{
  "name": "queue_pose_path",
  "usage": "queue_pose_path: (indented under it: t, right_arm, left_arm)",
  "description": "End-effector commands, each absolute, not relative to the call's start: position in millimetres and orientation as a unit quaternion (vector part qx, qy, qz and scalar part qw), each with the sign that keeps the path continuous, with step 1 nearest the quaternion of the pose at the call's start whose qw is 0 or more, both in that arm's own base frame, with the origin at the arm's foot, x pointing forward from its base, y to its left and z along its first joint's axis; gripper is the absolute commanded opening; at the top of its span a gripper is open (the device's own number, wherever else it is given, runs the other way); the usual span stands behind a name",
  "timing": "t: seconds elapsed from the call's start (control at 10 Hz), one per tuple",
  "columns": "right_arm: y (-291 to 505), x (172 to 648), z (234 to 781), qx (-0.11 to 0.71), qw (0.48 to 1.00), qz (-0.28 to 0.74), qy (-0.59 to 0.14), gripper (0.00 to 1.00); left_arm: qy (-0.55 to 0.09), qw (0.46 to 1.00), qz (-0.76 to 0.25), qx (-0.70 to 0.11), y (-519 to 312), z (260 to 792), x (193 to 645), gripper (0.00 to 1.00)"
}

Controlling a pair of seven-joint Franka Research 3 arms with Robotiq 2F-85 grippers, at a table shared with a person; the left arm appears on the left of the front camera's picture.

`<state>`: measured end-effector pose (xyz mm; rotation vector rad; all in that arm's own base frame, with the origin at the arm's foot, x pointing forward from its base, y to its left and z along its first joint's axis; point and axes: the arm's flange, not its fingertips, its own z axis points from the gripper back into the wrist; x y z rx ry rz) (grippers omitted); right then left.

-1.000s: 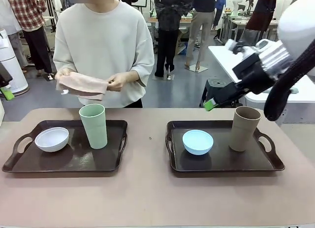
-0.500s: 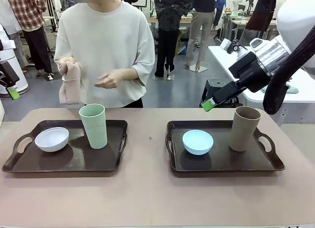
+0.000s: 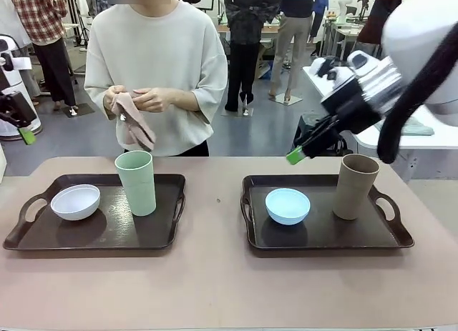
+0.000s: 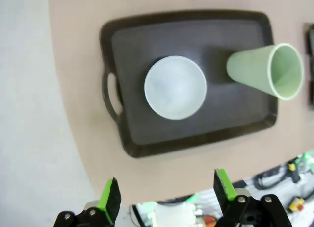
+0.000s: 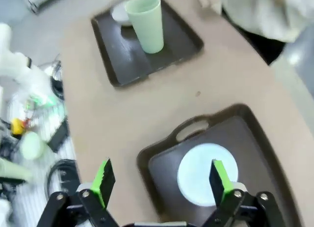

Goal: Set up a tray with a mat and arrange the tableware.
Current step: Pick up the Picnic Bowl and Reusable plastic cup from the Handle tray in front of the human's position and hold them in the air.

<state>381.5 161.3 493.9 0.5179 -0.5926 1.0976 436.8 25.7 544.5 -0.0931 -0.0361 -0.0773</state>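
Left gripper [image 4: 166, 192] raised beyond the table's left end, jaws spread wide, empty. Left dark-brown handled tray [image 3: 107, 232]: small round white bowl [image 3: 75, 201] on the left, tall pale-green handleless cup [image 3: 136, 182] beside it, not touching. Person's hands hold a pinkish cloth [image 3: 134, 125] at chest height. Right dark-brown tray [image 3: 322, 232]: light-blue round bowl [image 3: 288, 205], tall tan-brown cup [image 3: 356, 186]. Right gripper [image 5: 161, 180] above this tray, jaws parted, empty.

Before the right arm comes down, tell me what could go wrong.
1. The open right pincer hangs over the light blue bowl, near the tall tan-brown cup. A careless descent could tip that cup.
2. The person holds a cloth just behind the pale green cup. Laying it down may knock that cup.
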Motion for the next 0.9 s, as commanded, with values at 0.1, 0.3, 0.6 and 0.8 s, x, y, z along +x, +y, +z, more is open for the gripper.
queue_pose_path:
  t: [0.1, 0.3, 0.6, 0.8]
  right_arm:
    - [224.8, 461.2, 430.3, 0.300, 0.685, 0.588, -0.308, 1.00]
    - [275.4, 486.3, 404.1, 0.322, 0.666, 0.605, -0.294, 1.00]
    - [343.1, 516.7, 374.4, 0.325, 0.637, 0.648, -0.262, 1.00]
    - [378.0, 527.9, 363.7, 0.327, 0.633, 0.661, -0.237, 1.00]
  left_arm:
    - [-0.064, 0.996, -0.060, -0.032, 15.5, 525.1, 452.6, 1.00]
    - [-0.082, 0.994, -0.058, -0.029, 6.2, 498.7, 459.3, 1.00]
    - [-0.101, 0.993, -0.062, -0.014, -6.4, 461.1, 469.6, 1.00]
    - [-0.101, 0.993, -0.056, -0.021, -16.8, 442.7, 468.9, 1.00]
